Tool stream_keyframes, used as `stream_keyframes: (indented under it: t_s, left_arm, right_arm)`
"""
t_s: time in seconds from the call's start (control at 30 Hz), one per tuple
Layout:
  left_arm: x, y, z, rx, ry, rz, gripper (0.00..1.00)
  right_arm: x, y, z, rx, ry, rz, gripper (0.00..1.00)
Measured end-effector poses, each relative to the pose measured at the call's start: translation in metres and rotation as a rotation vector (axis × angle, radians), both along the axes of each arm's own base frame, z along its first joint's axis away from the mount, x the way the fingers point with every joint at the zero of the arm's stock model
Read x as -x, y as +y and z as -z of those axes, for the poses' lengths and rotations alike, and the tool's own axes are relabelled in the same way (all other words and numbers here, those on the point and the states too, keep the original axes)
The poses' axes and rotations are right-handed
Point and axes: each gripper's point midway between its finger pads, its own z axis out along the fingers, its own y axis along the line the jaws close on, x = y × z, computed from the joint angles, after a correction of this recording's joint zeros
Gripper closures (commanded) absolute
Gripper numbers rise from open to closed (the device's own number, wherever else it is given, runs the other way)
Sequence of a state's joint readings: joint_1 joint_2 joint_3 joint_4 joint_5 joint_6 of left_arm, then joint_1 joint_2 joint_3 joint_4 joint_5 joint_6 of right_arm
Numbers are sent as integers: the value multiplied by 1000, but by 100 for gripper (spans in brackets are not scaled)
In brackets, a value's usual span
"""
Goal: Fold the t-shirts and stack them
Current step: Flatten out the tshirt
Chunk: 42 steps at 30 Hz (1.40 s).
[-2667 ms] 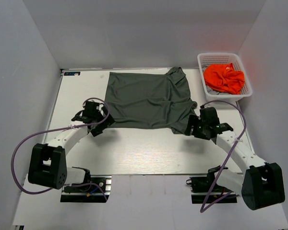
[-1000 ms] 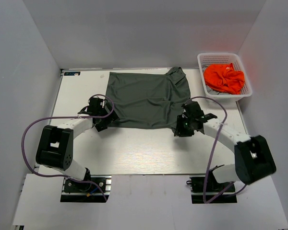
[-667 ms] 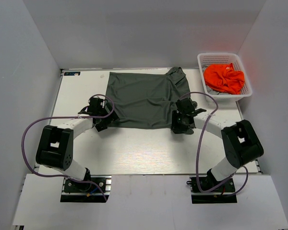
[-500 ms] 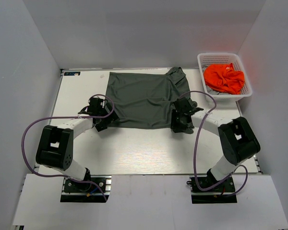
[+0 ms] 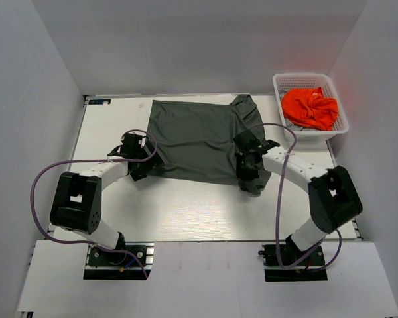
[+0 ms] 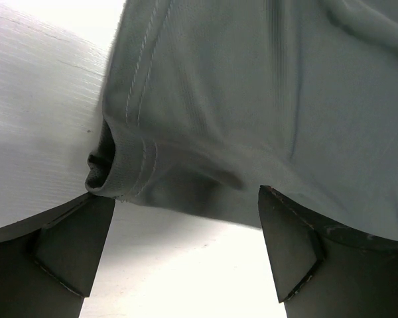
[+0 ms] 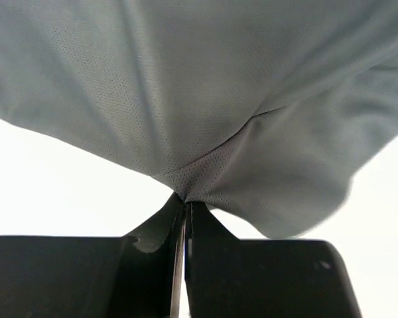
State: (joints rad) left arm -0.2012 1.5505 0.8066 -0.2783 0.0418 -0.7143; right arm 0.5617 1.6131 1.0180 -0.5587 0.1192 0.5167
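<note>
Okay, your olive-grey t-shirt (image 5: 199, 136) lies flat, near edge rumpled. Right gripper (image 7: 186, 204) pinches its near-right corner; left gripper (image 6: 186, 196) sits wide at the left hem.

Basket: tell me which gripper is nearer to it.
Right. The right gripper pinches the grey shirt at its near right corner, left of the basket; the left gripper sits open at the shirt's near left corner.
</note>
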Motion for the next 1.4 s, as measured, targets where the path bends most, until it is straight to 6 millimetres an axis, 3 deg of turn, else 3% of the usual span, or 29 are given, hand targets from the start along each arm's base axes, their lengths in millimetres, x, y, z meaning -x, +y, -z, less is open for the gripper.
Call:
stream_keyframes:
  t_s: [0.17, 0.27, 0.3, 0.4, 0.43, 0.5, 0.53, 0.6, 0.73, 0.9, 1.03, 1.2, 1.27, 1.37, 1.4]
  left_arm:
    - [0, 1, 0, -4, 2, -4, 1]
    - [0, 2, 1, -8, 3, -6, 1]
    - [1, 2, 0, -9, 4, -6, 1]
    - [1, 4, 1, -15, 6, -10, 1]
    - [1, 4, 1, -16, 7, -10, 1]
    - [1, 5, 1, -20, 7, -13, 1]
    - [2, 5, 1, -23, 8, -14, 1]
    - [3, 7, 1, -29, 10, -17, 1]
    - [9, 13, 2, -63, 33, -29, 1]
    - [11, 15, -8, -82, 43, -30, 1]
    - [-10, 3, -39, -45, -55, 4, 1]
    - [-30, -35, -73, 69, -185, 114, 1]
    - [-32, -51, -73, 101, -194, 164, 1]
    - [-34, -67, -55, 113, -156, 212, 1]
    - [-34, -71, -45, 110, -131, 223, 1]
  right_arm:
    - [27, -1, -57, -31, 34, -35, 100]
    - [43, -6, -75, -46, 46, -37, 90]
    - [50, -8, -76, -48, 67, -40, 78]
    - [70, -10, -63, -55, 142, -54, 70]
    - [77, -10, -56, -61, 174, -66, 61]
    - [91, -9, -48, -80, 230, -89, 57]
    - [95, -8, -47, -88, 247, -101, 49]
    - [96, -6, -48, -102, 245, -121, 44]
    - [89, -15, -55, -74, 177, -110, 26]
    - [67, -41, -64, 17, 48, -14, 10]
    - [42, -67, -65, 102, -43, 81, 10]
    - [1, -90, -62, 163, -160, 186, 10]
    - [-15, -102, -53, 198, -191, 220, 10]
    - [-32, -120, -36, 251, -191, 273, 34]
    - [-37, -124, -31, 257, -187, 283, 35]
